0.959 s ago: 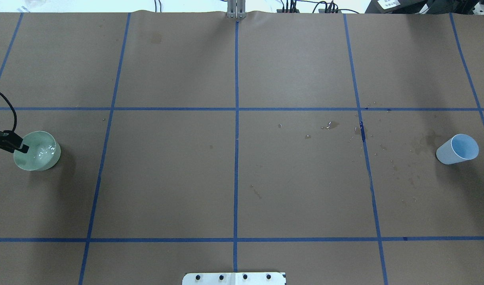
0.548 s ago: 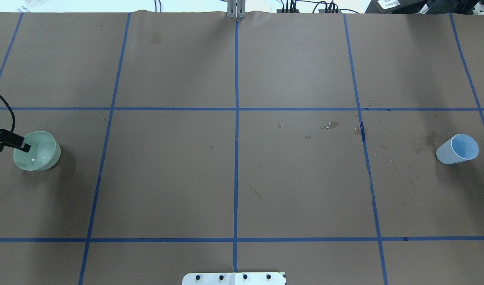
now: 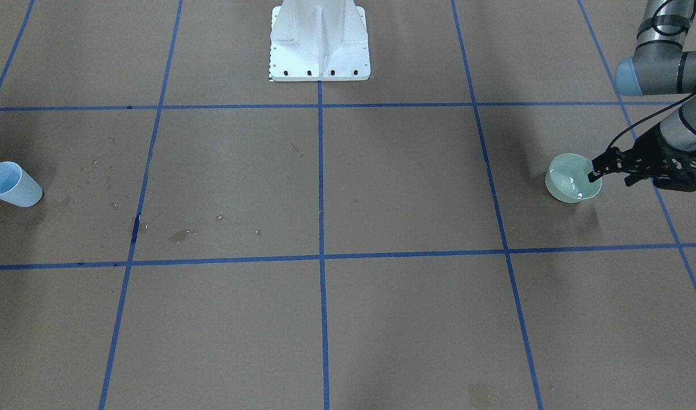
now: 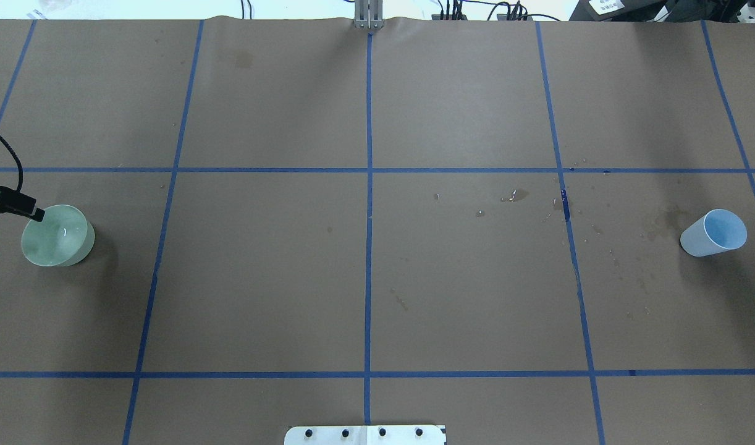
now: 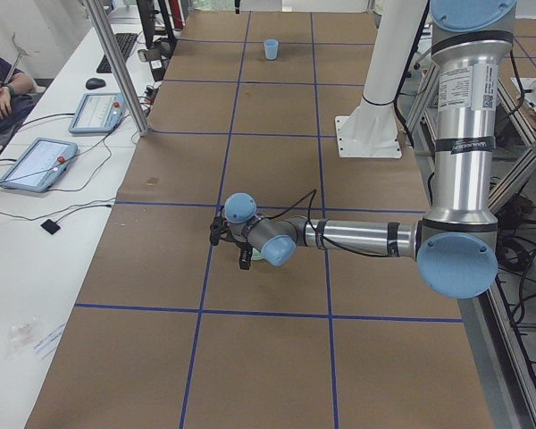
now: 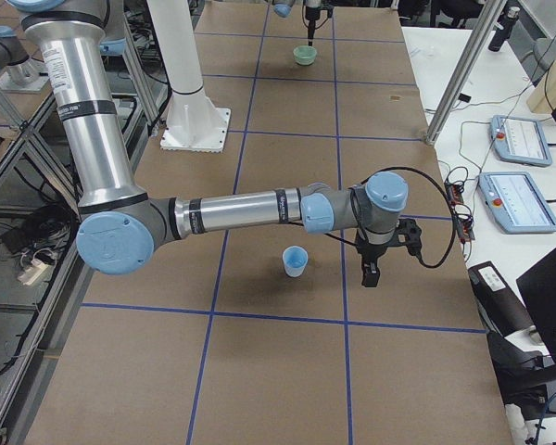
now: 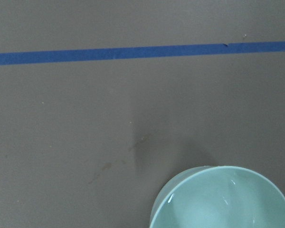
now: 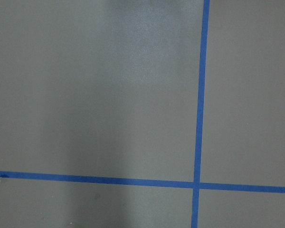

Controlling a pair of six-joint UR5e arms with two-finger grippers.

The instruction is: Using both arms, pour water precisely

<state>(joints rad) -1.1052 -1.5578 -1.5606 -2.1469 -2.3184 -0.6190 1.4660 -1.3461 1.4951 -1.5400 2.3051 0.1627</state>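
We see the left gripper (image 3: 611,175) spread, with 1 fingertip over the rim of the green bowl (image 3: 559,196), which stands on the table. The water (image 3: 571,184) lies in that bowl as faint glints. The right gripper (image 6: 392,264) hangs beside the upright blue cup (image 6: 296,261); it is spread too.

It was a robotics lab. The bench (image 4: 260,296) was papered brown and gridded with blue tape (image 4: 369,278), and teach pendants (image 6: 520,140) lay on a white side table (image 6: 510,88).
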